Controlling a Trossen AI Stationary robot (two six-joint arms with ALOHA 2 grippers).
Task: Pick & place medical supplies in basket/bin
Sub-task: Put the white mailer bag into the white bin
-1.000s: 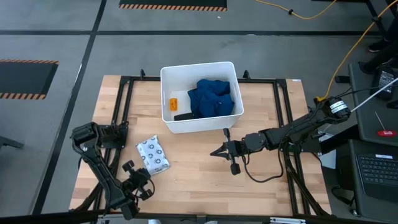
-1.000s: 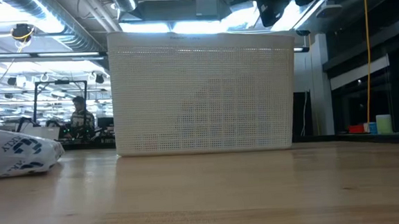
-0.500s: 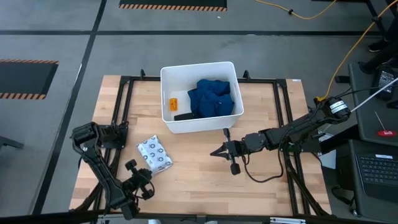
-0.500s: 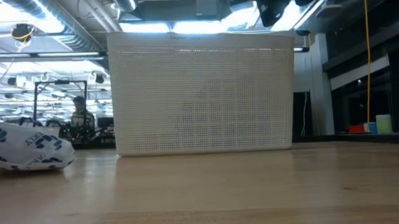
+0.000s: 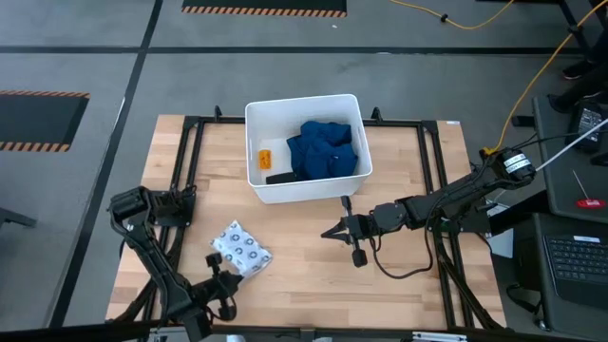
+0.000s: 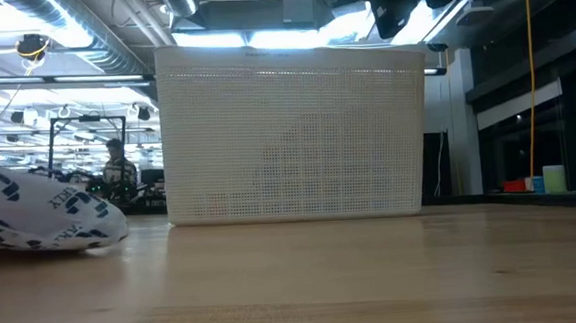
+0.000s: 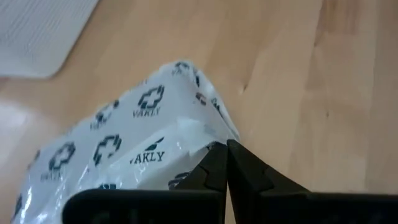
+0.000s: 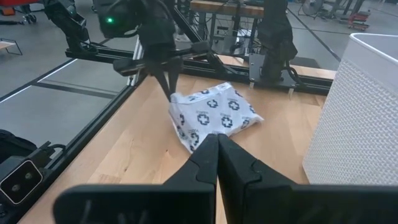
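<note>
The white packet with a dark cross pattern (image 5: 241,249) lies tilted on the wooden table, near and left of the white bin (image 5: 253,128). My left gripper (image 5: 228,271) is shut on the packet's near edge; the right wrist view shows it too (image 8: 169,93). Inside the bin lie the dark-blue cloth (image 5: 328,147), the orange bottle (image 5: 265,157) and the black oblong (image 5: 278,178). My right gripper (image 5: 326,232) hovers shut and empty above the table, near the bin's near side, pointing at the packet (image 8: 214,115). My left gripper pinches a thin flap at the packet's edge (image 7: 194,132) between its two fingertips (image 7: 217,158). The fingers slant down from the table's near left side. The packet's body rests on the table, and the held corner (image 8: 175,99) is raised slightly.
A black frame rail (image 5: 190,161) runs along the table's left side and another (image 5: 432,161) along its right. Bare wood (image 5: 294,275) lies between the packet and the right arm. Beyond the table stand other workbenches (image 8: 249,12).
My left gripper has swung toward the table's right and near edge and has rolled its wrist. The packet has slid a short way toward the near right and turned about on the table, its held edge raised off the wood.
</note>
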